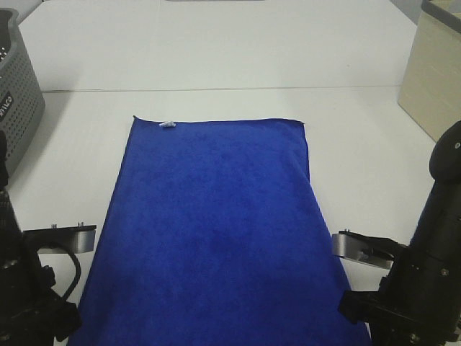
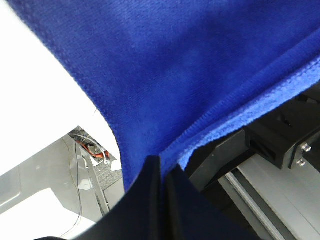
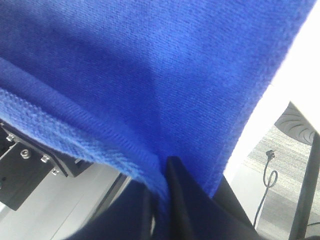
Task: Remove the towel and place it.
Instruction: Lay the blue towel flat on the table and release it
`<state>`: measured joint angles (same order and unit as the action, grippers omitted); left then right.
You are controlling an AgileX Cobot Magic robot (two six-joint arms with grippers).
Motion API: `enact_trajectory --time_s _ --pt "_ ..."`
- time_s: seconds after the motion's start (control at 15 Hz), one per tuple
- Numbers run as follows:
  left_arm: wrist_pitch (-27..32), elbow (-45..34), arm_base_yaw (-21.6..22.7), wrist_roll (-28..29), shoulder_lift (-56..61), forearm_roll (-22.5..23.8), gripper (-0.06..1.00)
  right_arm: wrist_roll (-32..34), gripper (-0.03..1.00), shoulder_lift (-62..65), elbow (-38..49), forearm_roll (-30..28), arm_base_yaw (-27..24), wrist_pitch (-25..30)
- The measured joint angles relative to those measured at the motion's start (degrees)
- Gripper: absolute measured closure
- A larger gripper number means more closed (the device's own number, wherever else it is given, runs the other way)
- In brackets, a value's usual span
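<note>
Surface: white table (image 1: pixel 216 58), grey basket (image 1: pixel 18 79) far left, beige box (image 1: pixel 436 72) far right.
Towel: towel (image 1: pixel 216 216) spread flat on the table, with its near hem carried past the front edge.
Left fingers: left fingers (image 2: pixel 147 200) closed together on the near-left hem.
Right fingers: right fingers (image 3: pixel 187 200) pinching the near-right hem (only a thin bite, by the look).
Key relation: long axis runs straight away from the robot. The cloth lies ahead of both grips and equally near each arm, so an even two-arm pull seems called for.

White table (image 1: pixel 216 58) under even light, grey perforated basket (image 1: pixel 18 86) far left, beige box (image 1: pixel 436 79) far right
</note>
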<state>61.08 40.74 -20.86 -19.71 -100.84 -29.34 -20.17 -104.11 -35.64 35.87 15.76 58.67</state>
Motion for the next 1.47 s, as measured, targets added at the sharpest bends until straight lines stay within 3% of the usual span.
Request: enact_trajectory --time_s 0.2,0.47,0.87,1.13,1.47 --pt "0.11 0.0 -0.92 -2.06 -0.11 -1.6 0.94 -0.29 0.83 -0.17 0.17 -0.29 -0.17 -0.23" --pt "-2.29 0.0 -8.48 -3.84 -0.11 -4.13 0.85 -0.34 0.72 -0.34 0.17 -0.52 -0.23 -0.46" --pt "-4.24 0.29 -9.11 -0.74 -0.17 -3.61 0.34 -0.17 0.33 -0.34 0.17 0.0 -0.23 -0.74" --pt "2.18 6.47 -9.11 1.66 -0.23 0.57 0.29 0.11 0.3 2.69 -4.13 -1.89 -0.23 2.06" --pt "4.81 17.82 -7.73 4.13 -0.23 9.68 0.29 8.82 0.3 5.04 -20.86 -10.71 -1.26 4.01"
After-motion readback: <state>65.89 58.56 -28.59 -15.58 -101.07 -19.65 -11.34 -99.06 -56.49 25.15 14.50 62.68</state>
